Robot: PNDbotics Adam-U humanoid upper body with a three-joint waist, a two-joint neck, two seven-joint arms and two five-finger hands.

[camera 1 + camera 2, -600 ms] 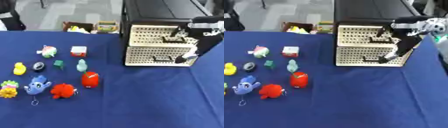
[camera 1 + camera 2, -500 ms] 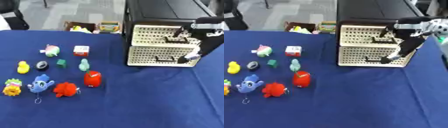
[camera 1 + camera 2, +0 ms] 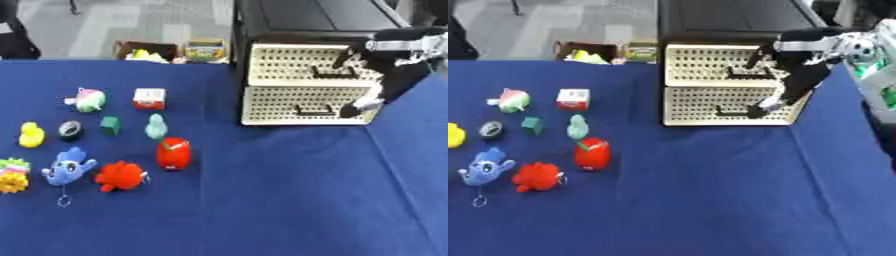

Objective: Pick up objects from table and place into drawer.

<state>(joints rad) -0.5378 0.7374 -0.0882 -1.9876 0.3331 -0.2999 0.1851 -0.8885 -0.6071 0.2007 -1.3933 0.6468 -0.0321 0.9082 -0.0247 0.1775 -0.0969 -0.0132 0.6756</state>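
Note:
A cream perforated drawer unit (image 3: 297, 105) in a black frame stands at the table's far right, both drawers looking closed. My right hand (image 3: 800, 70) reaches in from the upper right and hangs in front of it, open. One finger (image 3: 754, 56) is at the upper drawer's handle; the others (image 3: 768, 104) point down at the lower drawer's right end. On the left lie a pink-green toy (image 3: 87, 99), a red-white cube (image 3: 150, 98), a yellow duck (image 3: 31, 135), a teal figure (image 3: 156, 126), a red toy (image 3: 173, 153), a blue toy (image 3: 68, 167) and a red fuzzy toy (image 3: 119, 176).
A dark round thing (image 3: 70, 130), a small green block (image 3: 110, 125) and a yellow-green flower toy (image 3: 11, 175) also lie at the left. A cardboard box (image 3: 144, 49) sits beyond the far table edge. The green-white thing at the right edge is my right arm.
The whole picture has shifted slightly, so the camera moved. My right hand stays in front of the drawers in about the same pose; the toys have not moved.

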